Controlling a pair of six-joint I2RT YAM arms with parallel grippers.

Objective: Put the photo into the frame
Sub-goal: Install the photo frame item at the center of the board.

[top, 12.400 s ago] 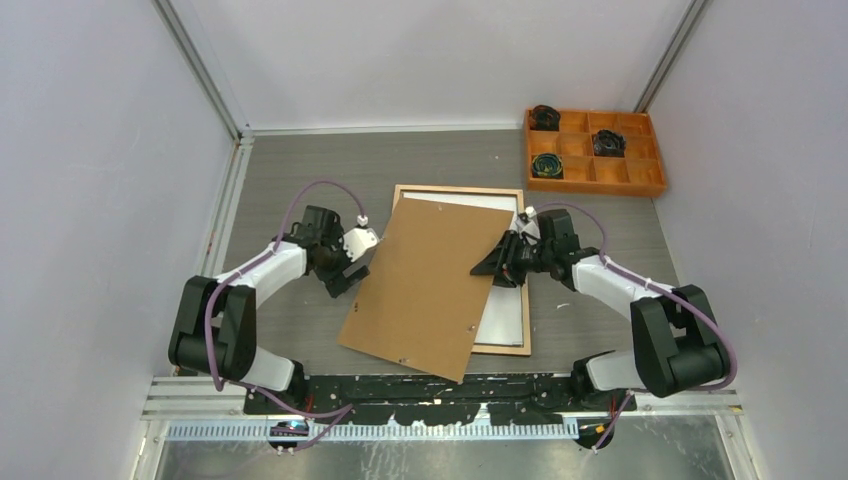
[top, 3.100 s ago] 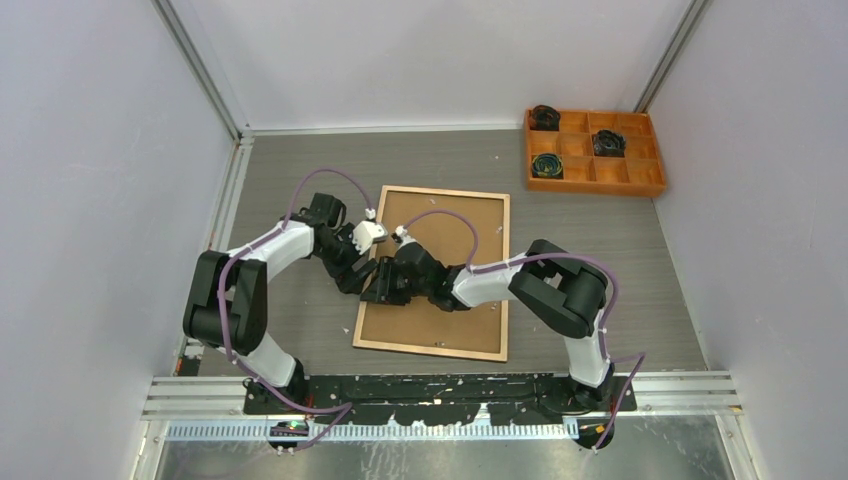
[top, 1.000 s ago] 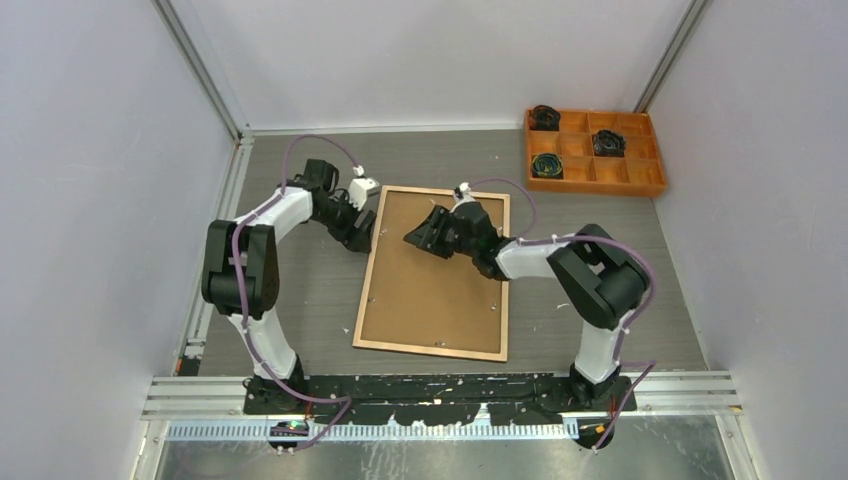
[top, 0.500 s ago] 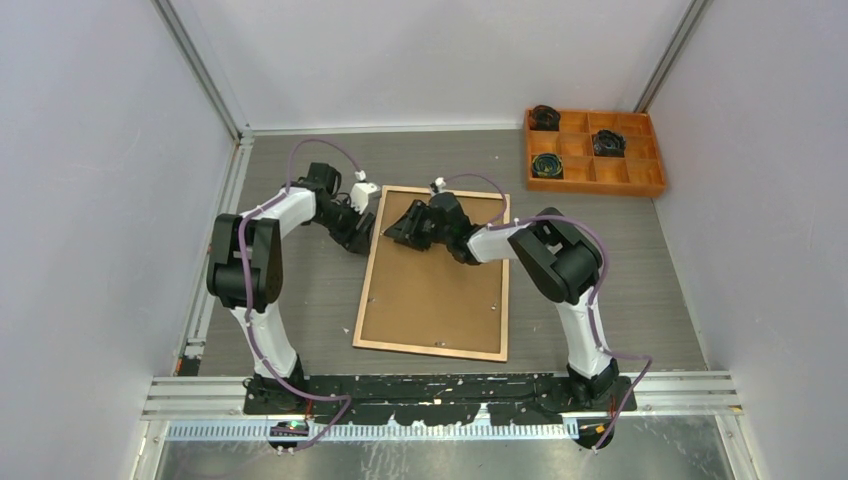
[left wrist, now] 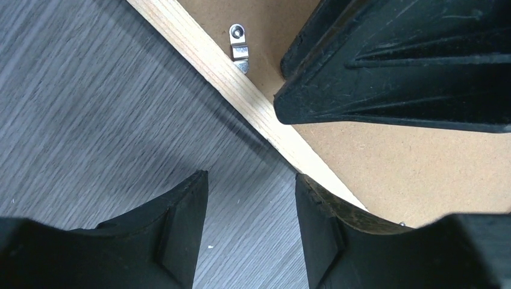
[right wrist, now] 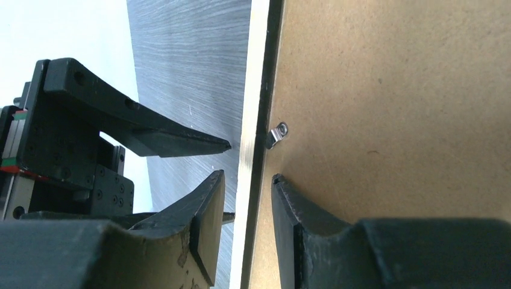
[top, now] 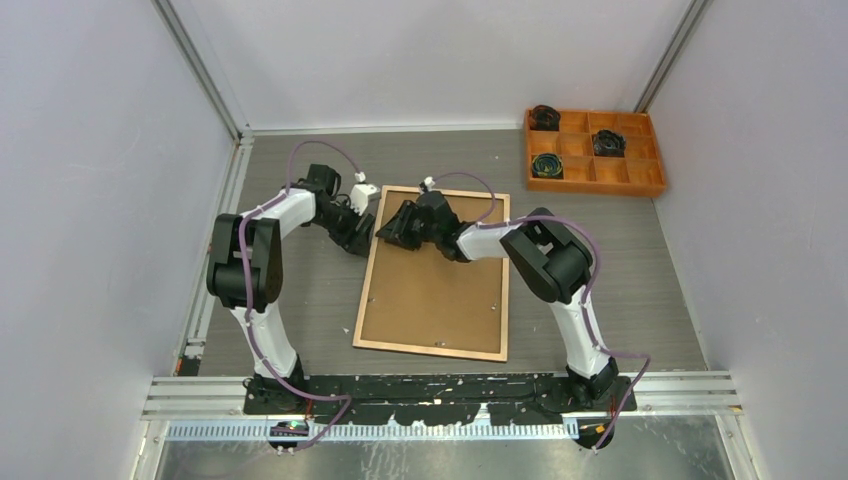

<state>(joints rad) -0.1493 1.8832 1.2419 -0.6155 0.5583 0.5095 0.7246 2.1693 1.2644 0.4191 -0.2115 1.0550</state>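
Your frame (top: pixel 430 349) lies face-down mid-table, backing board (top: pixel 435 290) seated inside; the photo is hidden, presumably beneath. Left gripper (left wrist: pixel 250 177) and right gripper (right wrist: pixel 247 176) hover at its far-left rail, jaws parted, holding nothing. Securing the clip (right wrist: pixel 278 133) likely remains.

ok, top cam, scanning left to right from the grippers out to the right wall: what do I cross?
left gripper → right gripper → frame's right rail → orange tray. Skipped the frame's left rail: both grippers straddle it.
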